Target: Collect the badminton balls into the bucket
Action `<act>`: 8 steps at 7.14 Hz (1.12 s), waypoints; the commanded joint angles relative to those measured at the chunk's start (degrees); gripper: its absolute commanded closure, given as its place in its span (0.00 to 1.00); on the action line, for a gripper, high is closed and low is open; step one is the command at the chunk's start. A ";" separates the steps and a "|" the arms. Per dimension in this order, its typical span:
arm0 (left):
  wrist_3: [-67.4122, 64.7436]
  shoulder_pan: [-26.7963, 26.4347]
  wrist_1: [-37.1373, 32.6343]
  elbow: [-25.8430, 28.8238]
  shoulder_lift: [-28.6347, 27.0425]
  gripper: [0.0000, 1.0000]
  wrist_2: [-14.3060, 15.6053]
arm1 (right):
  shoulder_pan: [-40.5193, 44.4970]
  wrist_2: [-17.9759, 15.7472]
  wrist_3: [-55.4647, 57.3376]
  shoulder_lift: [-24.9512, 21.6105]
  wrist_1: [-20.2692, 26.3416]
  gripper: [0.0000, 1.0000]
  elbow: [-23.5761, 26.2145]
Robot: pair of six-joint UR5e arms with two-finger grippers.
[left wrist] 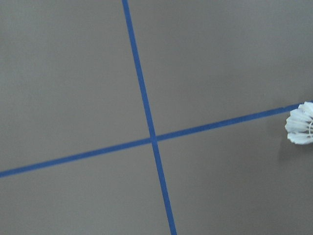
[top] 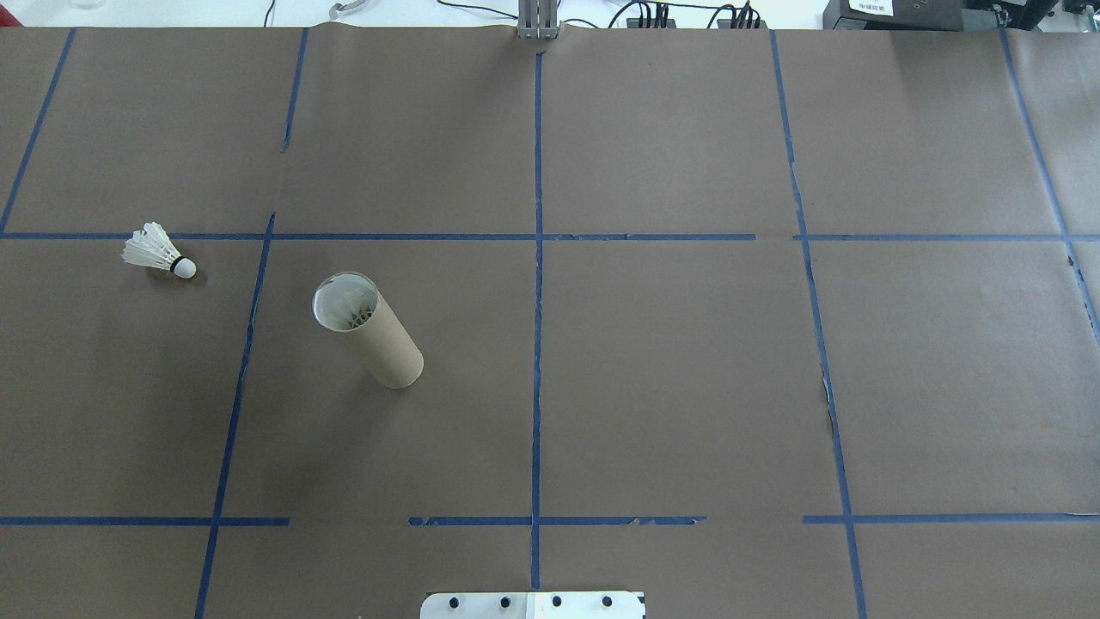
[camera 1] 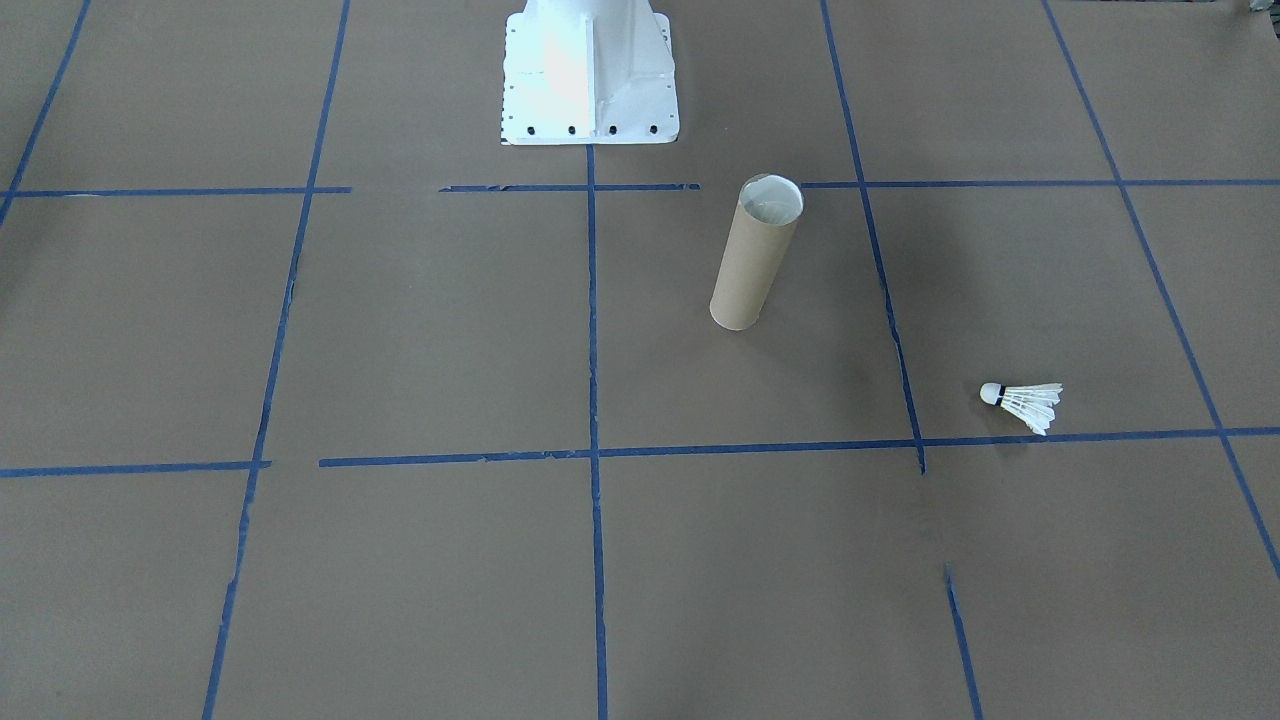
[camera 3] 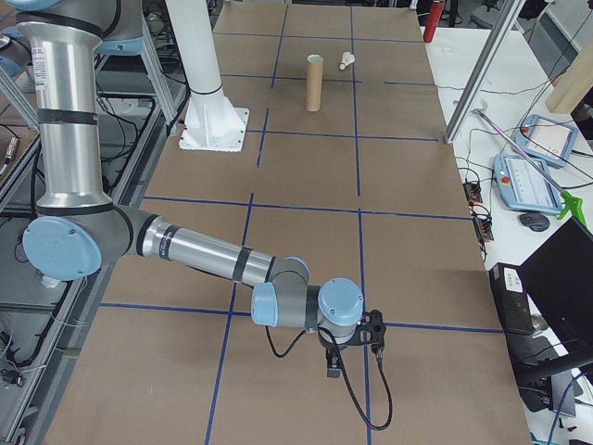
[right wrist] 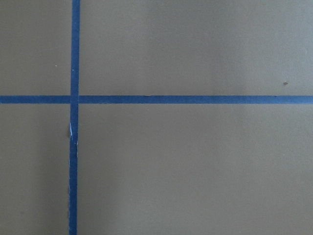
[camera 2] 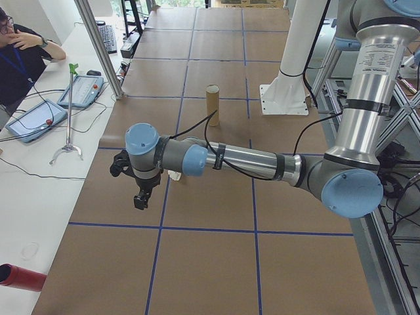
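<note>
The task seems to be at its beginning: the shuttlecock (top: 159, 253) lies on its side on the brown paper of the table (top: 687, 370), toward the table's left end and the far edge from the robot, and it is not yet collected. The bucket (top: 368, 330), a brown cardboard tube, stands upright near it but well apart, more toward the middle, and something pale and feathery shows inside its open top. The left claw (camera 2: 140, 195) hangs above the table near the left end, and the right claw (camera 3: 350, 350) hangs above the right end; both show only in the side views, so one cannot tell if they are open or closed, and nothing is seen held in them. The left wrist view catches only the feather skirt at its right border. The next move probably calls for the left arm to go over the shuttlecock and come down with the jaws spread. Small print runs along the arm tubes, too small to read.
</note>
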 commanded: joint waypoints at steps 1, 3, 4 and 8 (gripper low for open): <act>-13.18 0.20 -17.35 5.68 -1.38 0.00 -0.28 | 0.00 0.00 0.08 0.00 0.00 0.00 0.00; -14.40 9.03 -26.13 7.89 -0.06 0.00 -0.28 | 0.00 0.00 -0.01 0.00 0.00 0.00 0.00; -15.71 12.56 -28.58 8.16 -0.06 0.00 -0.19 | 0.00 0.00 -0.01 0.00 0.00 0.00 0.00; -26.43 16.46 -45.20 16.07 -1.20 0.00 -8.52 | 0.00 0.00 -0.01 0.00 0.00 0.00 0.00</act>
